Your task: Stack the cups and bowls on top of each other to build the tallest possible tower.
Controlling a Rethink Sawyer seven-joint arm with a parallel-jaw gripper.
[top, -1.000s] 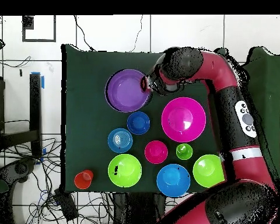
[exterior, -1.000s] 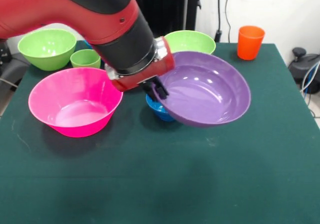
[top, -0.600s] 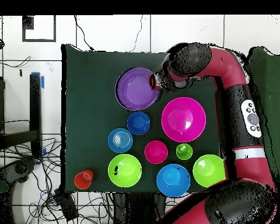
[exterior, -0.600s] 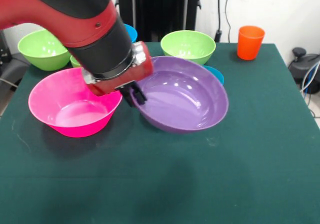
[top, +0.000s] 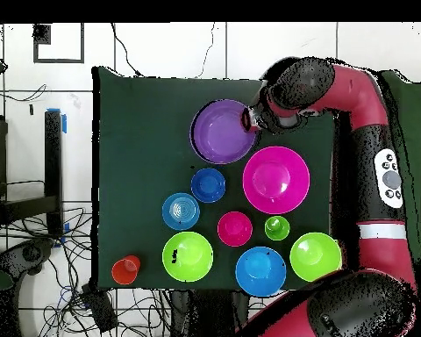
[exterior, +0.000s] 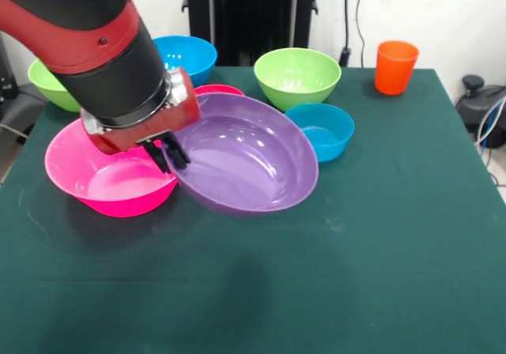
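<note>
My gripper (exterior: pixel 170 155) (top: pixel 252 120) is shut on the rim of the wide purple bowl (exterior: pixel 245 152) (top: pixel 219 132), which hangs tilted with its edge right beside the huge pink bowl (exterior: pixel 107 178) (top: pixel 275 179). Behind stand a large blue bowl (exterior: pixel 188 54) (top: pixel 260 270), two lime-green bowls (exterior: pixel 298 71) (exterior: pixel 46 84), a teal bowl (exterior: pixel 320 129) (top: pixel 181 211) and the orange cup (exterior: pixel 395 65) (top: pixel 124 268). Only the rim of the small red bowl (exterior: pixel 217 90) (top: pixel 234 228) shows in the front view. The overhead view also shows the small blue bowl (top: pixel 208 184) and the lime-green cup (top: pixel 277 228).
The green table (exterior: pixel 356 275) is bare across its near half in the front view. Cables and dark equipment (exterior: pixel 482 101) lie past the table's right edge.
The arm has carried the purple bowl sideways, leftward in the front view, from above the small blue bowl to the pink bowl's edge. The teal and large blue bowls came into sight.
</note>
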